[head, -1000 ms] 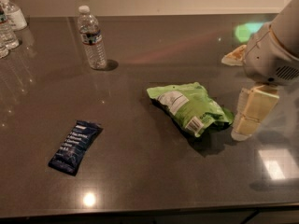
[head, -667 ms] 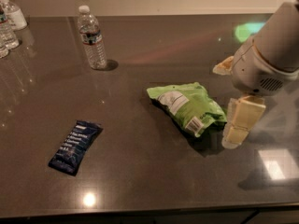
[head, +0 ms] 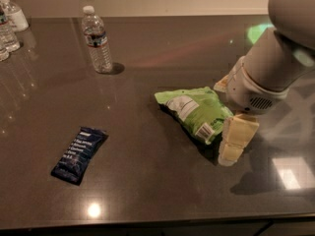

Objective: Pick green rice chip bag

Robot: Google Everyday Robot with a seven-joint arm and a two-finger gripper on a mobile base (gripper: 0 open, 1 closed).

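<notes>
Judging from the camera view, the step in hand is lining up the grasp; the bag is not yet lifted. The green rice chip bag (head: pixel 194 113) lies flat on the dark table (head: pixel 147 191), a little toward 3 o'clock of the view's centre, with its white label and barcode facing up. The gripper (head: pixel 225 123) hangs at the bag's 3 o'clock end under the bulky grey-white arm (head: pixel 275 58). Its fingers stand spread apart. The near cream finger (head: pixel 237 137) sits just beside the bag's corner at about 4 o'clock, with its tip still well above the tabletop. The far finger (head: pixel 221 84) peeks out past the bag's edge at about 2 o'clock. The bag's puffy right end lies roughly between the two, but I cannot tell whether either finger is touching it.

The next move seems to call for settling the fingers low around that end and then squeezing gently, because a crinkly, air-filled bag may slide or buckle out of a shallow pinch. After that comes a straight lift.

A dark blue bar wrapper (head: pixel 78 154) lies well apart at the bag's 8 o'clock. A water bottle (head: pixel 97 39) stands upright at its 11 o'clock. More bottles (head: pixel 10 26) crowd the table's far 10 o'clock corner. None of these sits in the gripper's way.
</notes>
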